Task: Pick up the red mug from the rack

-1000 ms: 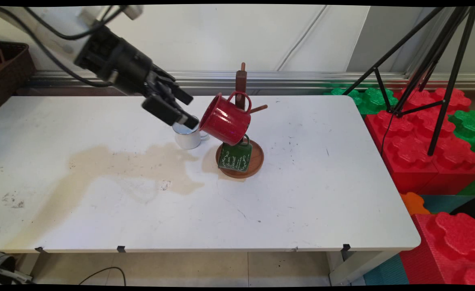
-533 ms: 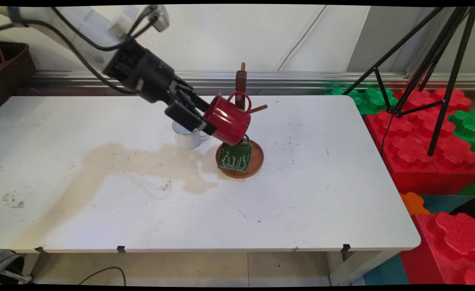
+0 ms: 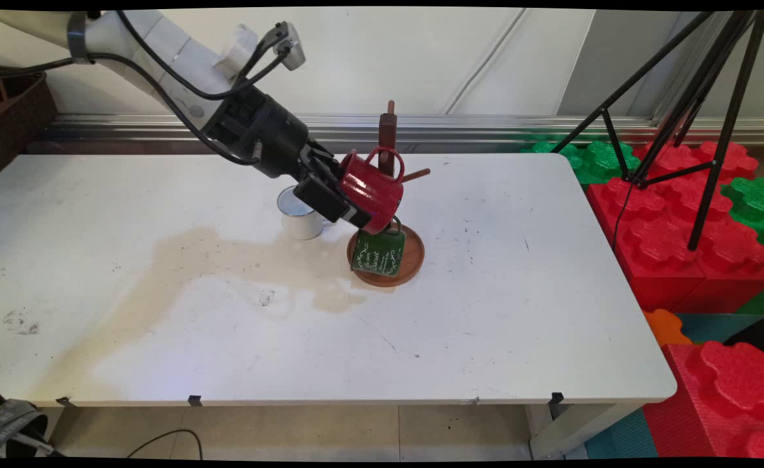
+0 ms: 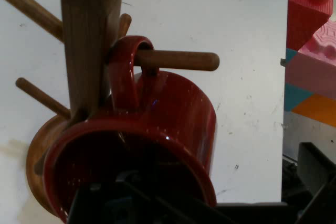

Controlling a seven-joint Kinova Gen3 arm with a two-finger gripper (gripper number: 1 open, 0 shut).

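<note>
- Claw (image 3: 346, 201) at frame centre, straddling the red mug (image 3: 372, 195) rim; one finger inside, grip still open.
- Red mug handle hooked on mug tree (image 3: 388, 133) peg.
- Green mug (image 3: 378, 252) hangs below; white mug (image 3: 300, 220) stands on bench (image 3: 486, 312).

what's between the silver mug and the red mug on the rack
The gripper: in the main view its black fingers sit between the silver mug and the red mug, at the red mug's rim.

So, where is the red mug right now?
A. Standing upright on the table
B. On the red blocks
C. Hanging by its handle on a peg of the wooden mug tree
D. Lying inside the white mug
C: the red mug hangs with its handle looped over a peg of the wooden mug tree.
</note>
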